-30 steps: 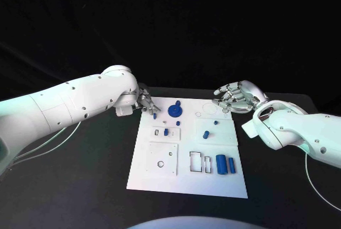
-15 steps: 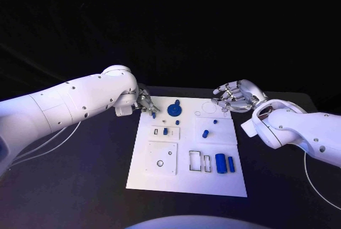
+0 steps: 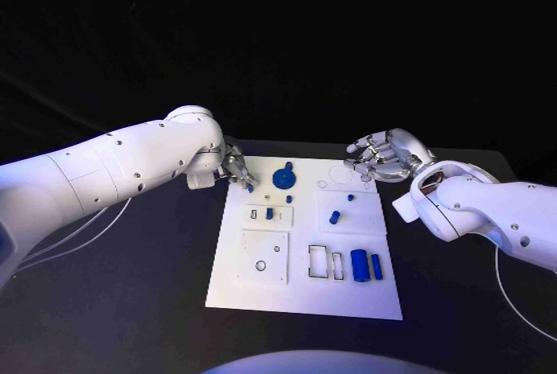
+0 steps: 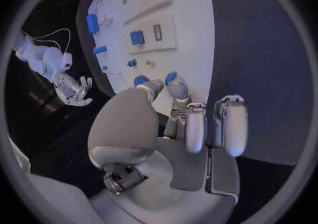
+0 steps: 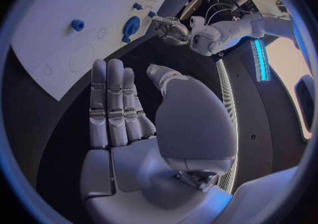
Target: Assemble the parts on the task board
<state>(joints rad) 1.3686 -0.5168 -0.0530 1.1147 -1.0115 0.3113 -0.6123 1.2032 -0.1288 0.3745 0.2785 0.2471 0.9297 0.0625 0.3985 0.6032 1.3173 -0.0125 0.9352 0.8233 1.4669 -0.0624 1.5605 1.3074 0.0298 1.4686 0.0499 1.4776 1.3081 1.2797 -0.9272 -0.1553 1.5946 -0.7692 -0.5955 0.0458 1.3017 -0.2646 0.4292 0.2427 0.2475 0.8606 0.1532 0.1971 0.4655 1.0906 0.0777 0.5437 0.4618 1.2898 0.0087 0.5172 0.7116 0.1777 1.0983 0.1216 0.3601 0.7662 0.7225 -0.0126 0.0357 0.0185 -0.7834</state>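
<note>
Found left hand low at the far left corner of the task board, fingers curled down around a small blue part; could not tell whether pinched or merely touched. Judged as placed there to lift or seat that piece. Found right hand raised just off the board's far right corner, fingers extended, nothing in them, probably parked clear of the work. Noted board as a flat white plate mid-table with outlined recesses. Noted round blue disc near the far edge, thick blue cylinder and slimmer blue bar side by side toward the near right. Judged several recesses unfilled.
</note>
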